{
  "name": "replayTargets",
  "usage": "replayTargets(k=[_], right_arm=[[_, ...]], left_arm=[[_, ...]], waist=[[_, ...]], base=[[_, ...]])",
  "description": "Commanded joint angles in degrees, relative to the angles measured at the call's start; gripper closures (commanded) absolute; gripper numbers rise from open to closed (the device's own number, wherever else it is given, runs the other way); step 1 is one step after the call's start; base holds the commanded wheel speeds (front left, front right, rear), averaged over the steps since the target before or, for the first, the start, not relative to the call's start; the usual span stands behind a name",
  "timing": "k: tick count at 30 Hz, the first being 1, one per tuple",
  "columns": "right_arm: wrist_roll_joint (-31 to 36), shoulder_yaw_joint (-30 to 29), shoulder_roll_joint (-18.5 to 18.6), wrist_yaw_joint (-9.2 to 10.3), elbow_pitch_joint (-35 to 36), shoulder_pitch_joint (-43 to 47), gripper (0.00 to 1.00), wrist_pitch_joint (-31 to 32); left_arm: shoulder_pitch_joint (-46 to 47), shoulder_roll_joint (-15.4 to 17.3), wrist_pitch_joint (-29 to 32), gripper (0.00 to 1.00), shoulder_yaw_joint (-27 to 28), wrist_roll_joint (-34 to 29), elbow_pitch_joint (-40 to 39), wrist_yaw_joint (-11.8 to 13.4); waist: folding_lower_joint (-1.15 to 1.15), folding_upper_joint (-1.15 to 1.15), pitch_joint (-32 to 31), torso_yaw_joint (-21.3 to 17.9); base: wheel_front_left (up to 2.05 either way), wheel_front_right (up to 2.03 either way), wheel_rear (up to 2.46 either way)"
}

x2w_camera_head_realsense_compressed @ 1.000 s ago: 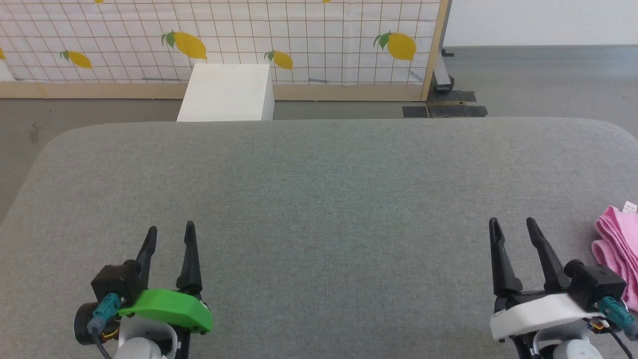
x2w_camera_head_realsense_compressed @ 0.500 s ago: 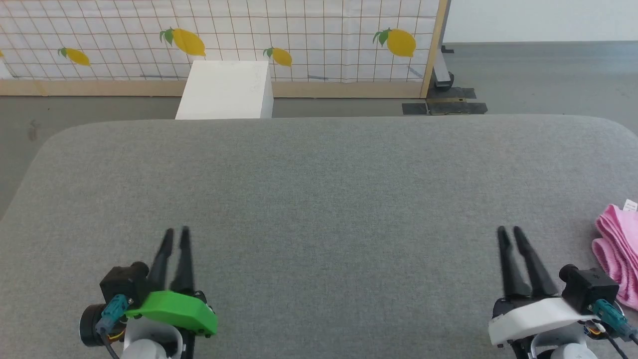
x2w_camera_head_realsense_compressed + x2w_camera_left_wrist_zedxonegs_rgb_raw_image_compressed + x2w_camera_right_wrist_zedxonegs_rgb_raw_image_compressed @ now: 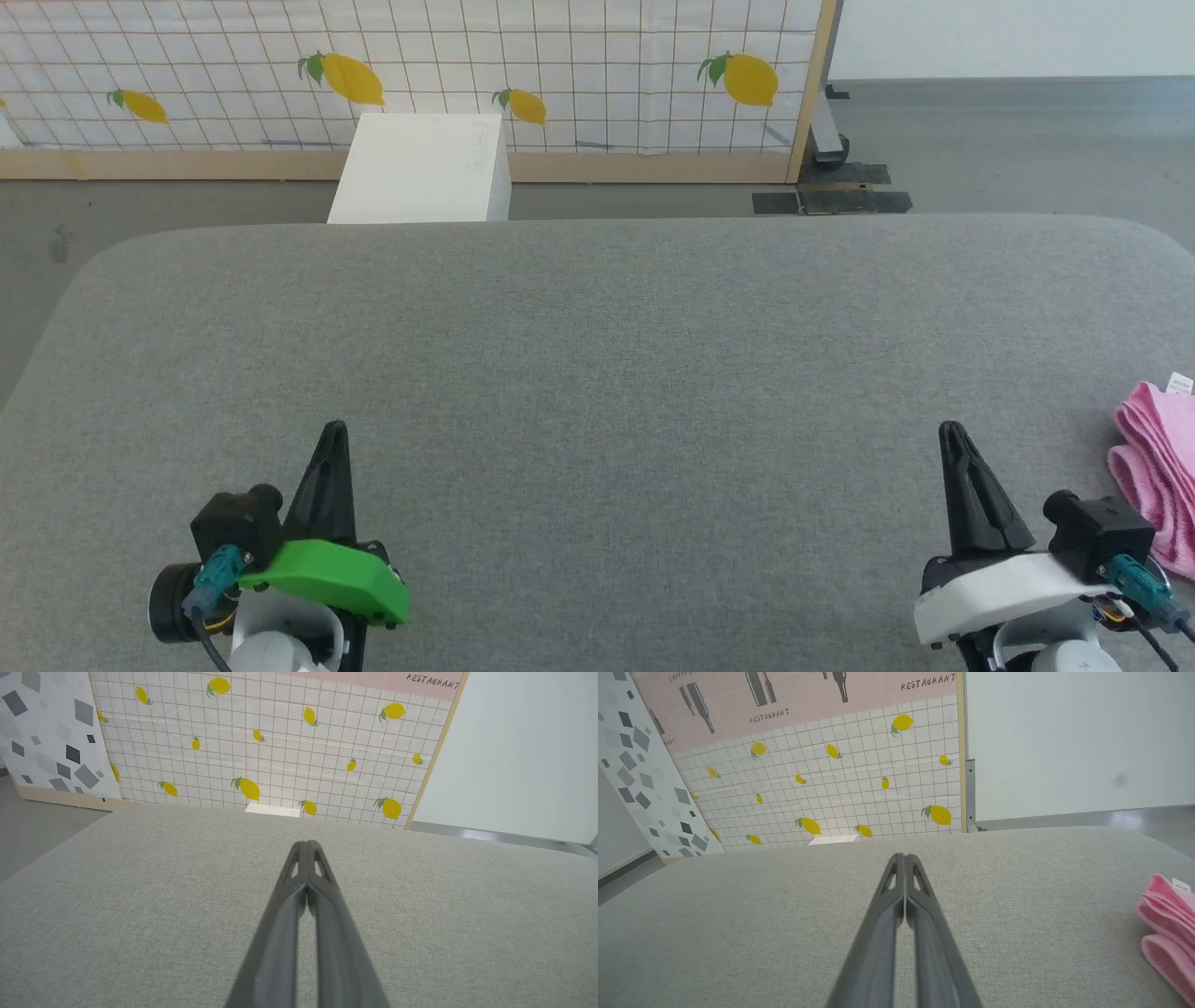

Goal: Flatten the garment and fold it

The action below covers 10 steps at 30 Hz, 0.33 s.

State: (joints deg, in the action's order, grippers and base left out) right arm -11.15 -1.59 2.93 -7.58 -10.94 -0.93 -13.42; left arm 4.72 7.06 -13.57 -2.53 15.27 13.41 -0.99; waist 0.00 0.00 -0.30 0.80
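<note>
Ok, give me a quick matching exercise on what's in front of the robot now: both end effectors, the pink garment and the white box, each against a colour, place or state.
Things:
1. garment
2. left end effector
3. right end effector
4. white box

Descriptions:
A. shut, green-backed, lower left of the head view
B. pink, lying in folds at the right side of the table
C. past the table's far edge
D. shut, white-backed, just left of the pink cloth

Pairs: 1-B, 2-A, 3-D, 4-C

The left gripper (image 3: 333, 434) (green cover at its wrist) sat low, fingers pressed tip to tip and pointing forward; the right gripper (image 3: 952, 434), white-covered, was posed the same way opposite.
</note>
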Motion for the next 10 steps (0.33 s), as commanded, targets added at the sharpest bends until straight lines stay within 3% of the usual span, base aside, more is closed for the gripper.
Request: replayTargets(k=[1,10], right_arm=[[0.5,0.1,0.0,0.01,0.5,0.1,1.0,0.4],[1.4,0.2,0.0,0.02,1.3,0.2,1.0,1.5]], left_arm=[[-0.5,-0.4,0.5,1.0,0.2,-0.9,-0.6,0.1],[-0.9,-0.7,1.6,1.0,0.4,-2.0,-1.6,0.2]], waist=[[0.0,0.0,0.0,0.0],[0.0,0.0,0.0,-0.1]], base=[[0.0,0.0,0.0],[0.0,0.0,0.0]])
